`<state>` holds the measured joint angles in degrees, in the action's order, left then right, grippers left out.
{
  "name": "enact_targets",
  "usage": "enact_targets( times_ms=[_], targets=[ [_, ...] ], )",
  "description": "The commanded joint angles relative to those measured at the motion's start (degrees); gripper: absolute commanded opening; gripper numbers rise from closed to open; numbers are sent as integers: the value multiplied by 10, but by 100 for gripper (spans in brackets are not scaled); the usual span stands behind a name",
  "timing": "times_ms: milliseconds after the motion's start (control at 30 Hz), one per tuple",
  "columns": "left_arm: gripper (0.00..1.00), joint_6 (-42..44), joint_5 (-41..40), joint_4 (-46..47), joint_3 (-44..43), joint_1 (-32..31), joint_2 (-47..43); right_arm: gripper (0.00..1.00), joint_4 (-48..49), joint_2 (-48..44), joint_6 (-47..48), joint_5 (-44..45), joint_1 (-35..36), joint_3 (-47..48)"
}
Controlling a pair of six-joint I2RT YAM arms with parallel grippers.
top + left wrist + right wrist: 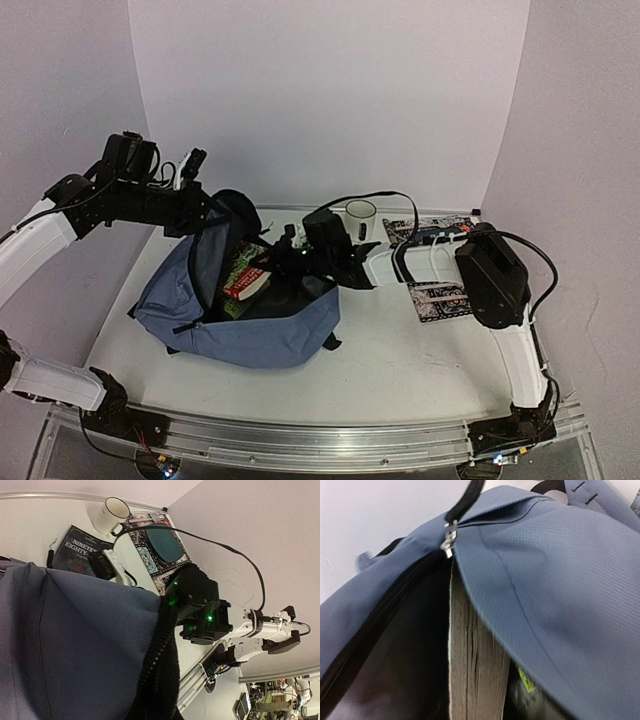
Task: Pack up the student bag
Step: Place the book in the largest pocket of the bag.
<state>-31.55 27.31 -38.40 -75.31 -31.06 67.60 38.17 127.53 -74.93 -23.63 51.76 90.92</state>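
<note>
Near: student bag (250,335) slumped on tabletop (400,370), centre-left, mouth open. Book (246,277) standing in mouth; right fingers (285,248) at it, grasp cannot tell. Left fingers (203,213) clenched on bag's raised rim. Farther: mug (360,215) near back wall.

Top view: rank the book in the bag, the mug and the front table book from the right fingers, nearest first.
1. Book in the bag, just left of the right fingers.
2. Mug, behind and right.
3. Front table book, far right.
</note>
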Motion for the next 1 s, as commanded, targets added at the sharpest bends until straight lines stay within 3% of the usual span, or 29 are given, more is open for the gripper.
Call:
enact_targets(
  times_ms=[0, 200, 367, 467, 667, 800, 967],
  targets=[
    [0, 9, 89, 100, -45, -29, -7, 0, -30, 10, 40, 27, 12, 53],
    [0, 17, 129, 114, -50, -61, -7, 0, -67, 35, 66, 31, 17, 71],
    [0, 24, 107, 115, -39, -63, -18, 7, -102, 55, 91, 20, 25, 92],
    [0, 24, 76, 113, -26, -62, -27, 17, -120, 53, 107, 22, 26, 84],
    [0, 59, -84, 22, -20, -62, -33, 46, -161, 4, 163, 35, 26, 48],
    [0, 68, -175, -12, -9, -62, -41, 56, -202, -35, 212, 35, 26, 48],
    [0, 66, -233, -30, 3, -62, -44, 70, -259, -76, 268, 44, 25, 38]
  ],
)
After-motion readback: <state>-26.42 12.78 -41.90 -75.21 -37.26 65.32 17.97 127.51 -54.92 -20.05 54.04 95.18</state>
